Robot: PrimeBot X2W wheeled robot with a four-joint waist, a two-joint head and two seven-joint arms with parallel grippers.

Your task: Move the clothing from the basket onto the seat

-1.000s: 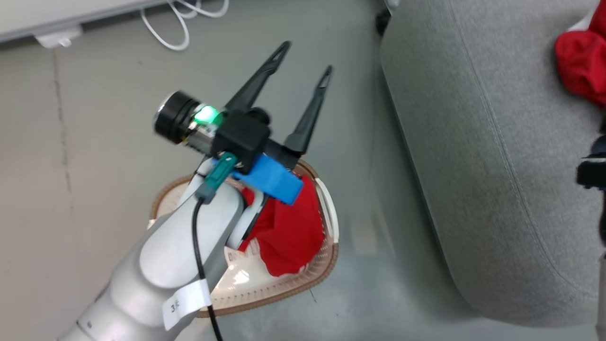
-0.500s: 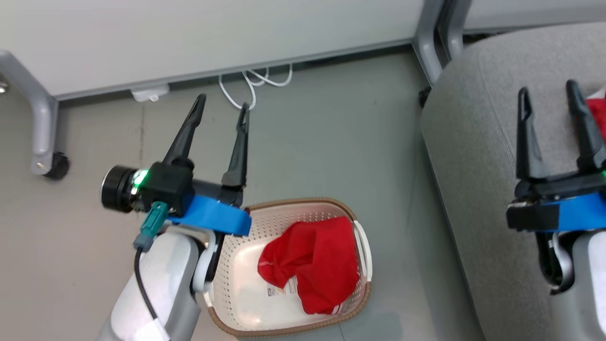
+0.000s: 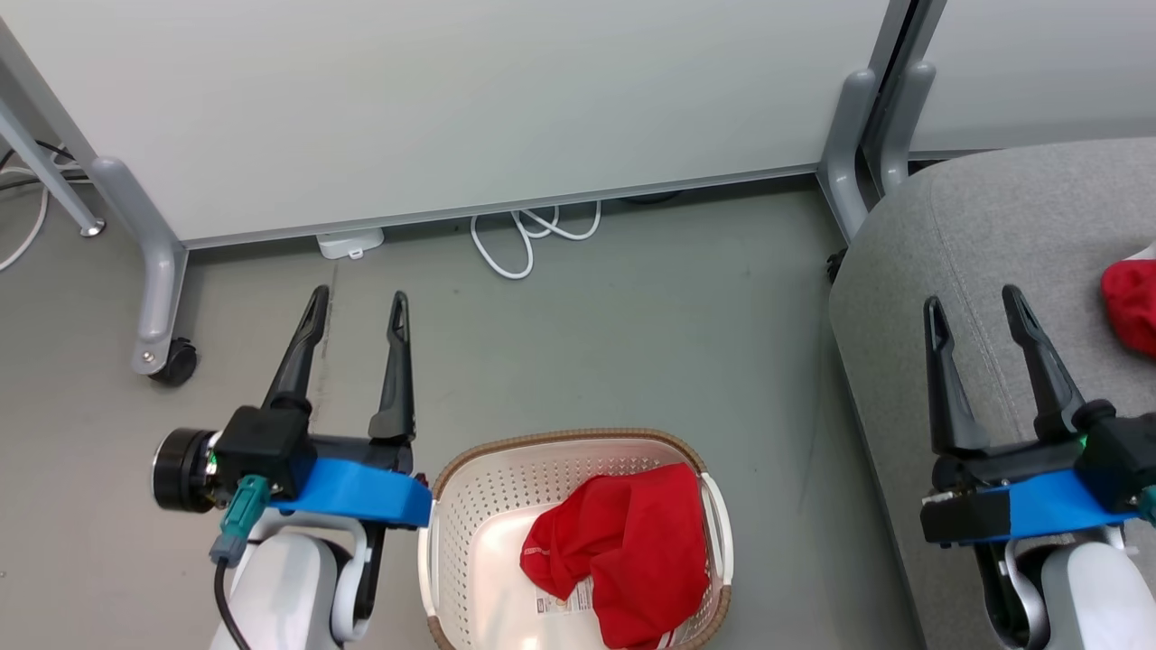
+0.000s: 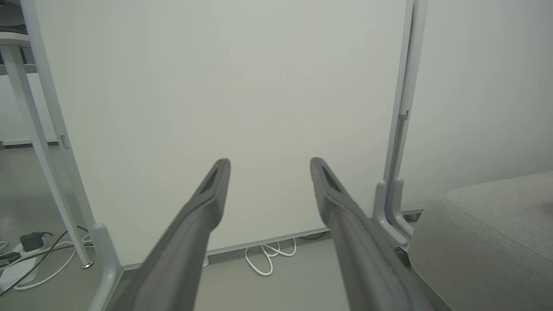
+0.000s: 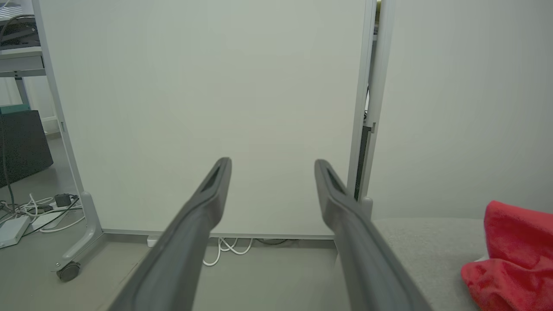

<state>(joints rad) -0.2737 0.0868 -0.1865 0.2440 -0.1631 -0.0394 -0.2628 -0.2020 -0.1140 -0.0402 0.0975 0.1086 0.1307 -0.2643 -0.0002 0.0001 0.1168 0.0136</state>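
1. Head view first. The cream-white perforated plastic laundry basket (image 3: pixel 560 438) with its brown woven-look rim sits on the grey floor (image 3: pixel 650 343) at bottom centre. One crumpled bright red fabric garment (image 3: pixel 623 551) lies inside it, bunched toward the right wall and partly covering a label sticker (image 3: pixel 562 605) on the basket's bottom. The left gripper (image 3: pixel 358 294) hangs just left of the basket, above bare floor, its two long dark fingers spread wide and holding nothing. The right gripper (image 3: pixel 970 298) is over the near edge of the large grey fabric-upholstered couch (image 3: pixel 957 226), fingers just as wide, and empty too. A second red garment (image 3: pixel 1133 302) lies on the couch at the picture's right edge, clear of those fingers. Behind it all stands a white partition panel (image 3: pixel 452 99), with a looped white cable (image 3: pixel 524 239) at its foot.

2. Over to the left wrist view. The left gripper (image 4: pixel 268 162) points at the partition, its fingers well parted with nothing between them. The cable lies on the floor below, and the couch's rounded corner (image 4: pixel 488 233) shows at lower right.

3. Now the right wrist view. The right gripper (image 5: pixel 272 162) is splayed wide and carries nothing. The second red garment (image 5: pixel 514 255) rests on the couch cushion (image 5: pixel 414 242) to the right of the fingers, apart from them.
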